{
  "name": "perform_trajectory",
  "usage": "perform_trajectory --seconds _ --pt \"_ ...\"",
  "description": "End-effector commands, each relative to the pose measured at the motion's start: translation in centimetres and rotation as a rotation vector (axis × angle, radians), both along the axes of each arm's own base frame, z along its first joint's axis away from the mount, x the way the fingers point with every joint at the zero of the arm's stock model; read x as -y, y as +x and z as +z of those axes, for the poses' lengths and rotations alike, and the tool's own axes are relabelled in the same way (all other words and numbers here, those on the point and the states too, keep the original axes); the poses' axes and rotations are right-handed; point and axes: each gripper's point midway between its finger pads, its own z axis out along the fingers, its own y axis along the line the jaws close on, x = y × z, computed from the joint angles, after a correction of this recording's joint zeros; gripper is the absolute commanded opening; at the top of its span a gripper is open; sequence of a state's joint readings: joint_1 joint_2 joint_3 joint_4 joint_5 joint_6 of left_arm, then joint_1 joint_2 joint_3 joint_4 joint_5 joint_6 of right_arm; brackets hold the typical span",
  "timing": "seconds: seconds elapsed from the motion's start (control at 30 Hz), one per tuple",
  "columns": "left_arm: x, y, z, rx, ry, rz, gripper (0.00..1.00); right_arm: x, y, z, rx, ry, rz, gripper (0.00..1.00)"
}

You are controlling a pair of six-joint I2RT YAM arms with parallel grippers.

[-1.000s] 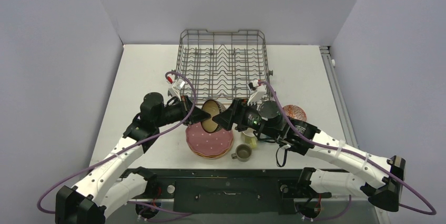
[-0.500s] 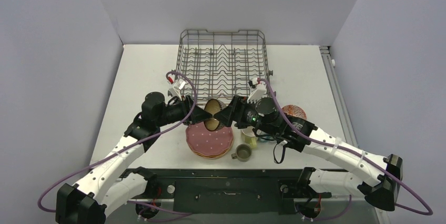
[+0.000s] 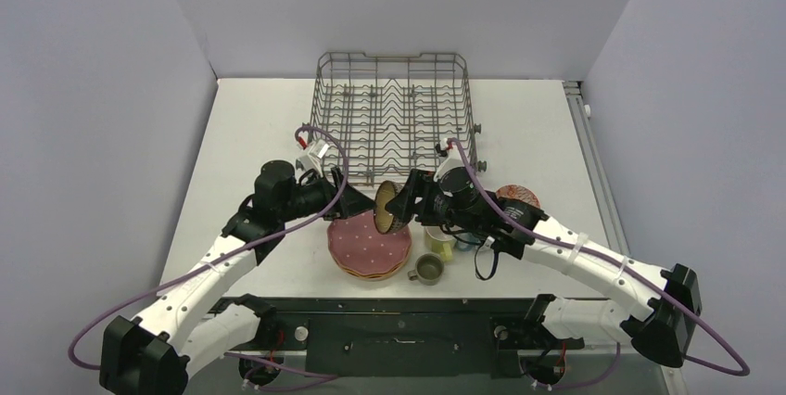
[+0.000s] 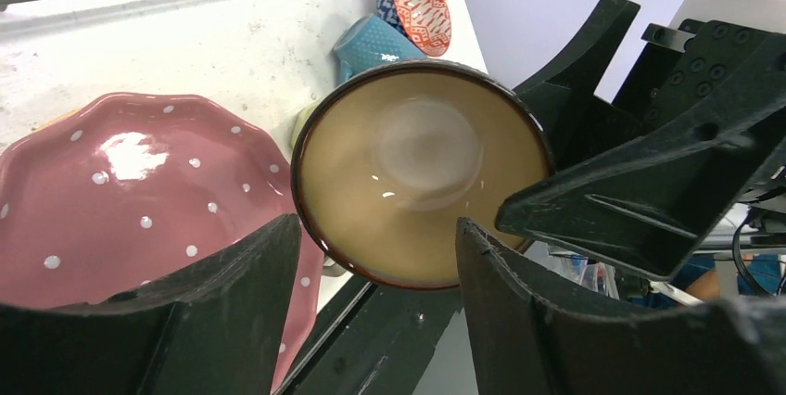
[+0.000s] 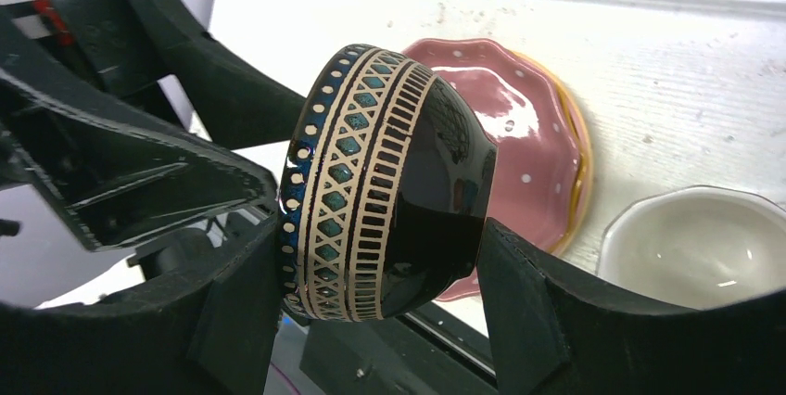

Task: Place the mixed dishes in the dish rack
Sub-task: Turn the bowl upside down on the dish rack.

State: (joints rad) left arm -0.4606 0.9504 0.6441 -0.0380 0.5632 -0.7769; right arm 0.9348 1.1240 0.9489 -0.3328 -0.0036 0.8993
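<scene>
A dark brown bowl [image 3: 387, 207] with a tan inside and a patterned band hangs on its side over the table, below the dish rack [image 3: 394, 108]. My right gripper [image 3: 401, 206] is shut on the bowl [image 5: 389, 196], one finger on the rim and the other on the base. Facing it from the left, my left gripper [image 3: 358, 202] stands open, and the bowl's tan inside [image 4: 422, 168] shows just past its spread fingers without touching them. Under the bowl lies a stack of scalloped plates with a pink dotted one [image 3: 368, 245] on top.
A yellow mug [image 3: 438, 242] and a small grey-olive mug [image 3: 427, 269] stand right of the plates. A red-patterned bowl [image 3: 519, 198] and a blue mug [image 4: 375, 43] lie behind my right arm. The rack holds no dishes.
My left gripper has opened off the dark brown bowl and stayed about where it was. The right gripper keeps the bowl and has carried it a little to the right.
</scene>
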Motion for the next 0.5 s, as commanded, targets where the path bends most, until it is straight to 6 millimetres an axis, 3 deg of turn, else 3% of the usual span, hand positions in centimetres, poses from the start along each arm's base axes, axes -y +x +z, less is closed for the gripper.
perform_trajectory --seconds 0.0,0.23,0.47 --pt "-0.5 1.4 1.8 0.058 0.024 0.044 0.6 -0.4 1.7 3.7 0.077 0.072 -0.03 0.0" --pt "-1.7 2.0 1.4 0.068 0.115 0.089 0.62 -0.1 2.9 3.3 0.084 0.013 -0.038 0.0" --pt "-2.3 1.6 1.3 0.075 0.155 0.091 0.63 1.1 5.7 4.7 0.12 -0.037 -0.081 0.0"
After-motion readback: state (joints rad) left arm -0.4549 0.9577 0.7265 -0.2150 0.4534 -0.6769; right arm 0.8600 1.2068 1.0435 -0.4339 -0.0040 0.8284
